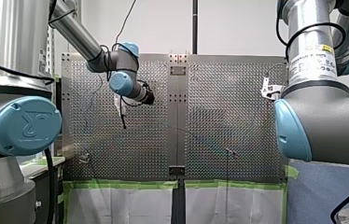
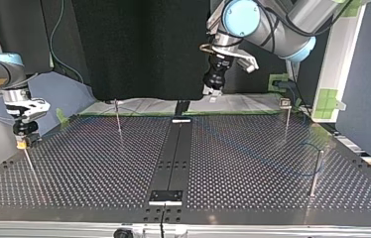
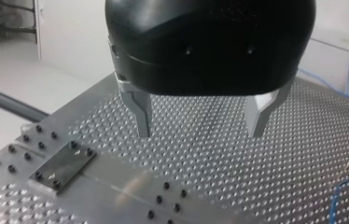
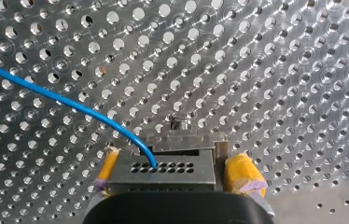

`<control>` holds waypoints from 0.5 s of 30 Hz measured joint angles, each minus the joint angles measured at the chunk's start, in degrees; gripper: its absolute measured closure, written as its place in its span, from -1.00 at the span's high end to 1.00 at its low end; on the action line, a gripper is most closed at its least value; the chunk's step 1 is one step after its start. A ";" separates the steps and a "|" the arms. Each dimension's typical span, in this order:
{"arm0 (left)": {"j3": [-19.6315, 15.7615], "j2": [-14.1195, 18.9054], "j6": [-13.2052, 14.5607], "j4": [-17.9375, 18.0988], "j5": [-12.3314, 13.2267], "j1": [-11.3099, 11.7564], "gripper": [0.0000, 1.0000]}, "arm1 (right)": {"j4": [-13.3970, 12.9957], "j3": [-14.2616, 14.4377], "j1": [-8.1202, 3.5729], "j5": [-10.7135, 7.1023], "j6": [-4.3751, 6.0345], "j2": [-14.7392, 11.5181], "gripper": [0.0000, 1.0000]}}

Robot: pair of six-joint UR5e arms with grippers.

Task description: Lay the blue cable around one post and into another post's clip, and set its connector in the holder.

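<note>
Front view behind, top view opposite (table (image 1: pixel 228 107) shared), wrist views close

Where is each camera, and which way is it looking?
Front: behind my left arm and my right arm, both showing, looking over the table.
Top: across the table, facing both arms.
Left wrist: on my left arm, looking along the open left gripper.
Right wrist: on my right arm, looking at the right gripper holding the connector.
Shared: front and top both show the table.
</note>
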 joint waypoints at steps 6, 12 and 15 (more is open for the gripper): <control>-2.74 -2.00 0.65 3.02 -1.58 -3.55 1.00 | 0.00 0.00 0.00 0.00 0.00 0.00 1.00; -3.92 -5.69 3.96 6.79 -5.01 -7.27 1.00 | 0.00 0.00 0.00 0.00 0.00 0.00 1.00; -3.99 -7.60 5.84 8.71 -6.92 -8.12 1.00 | 0.00 0.00 0.00 0.00 0.00 0.00 1.00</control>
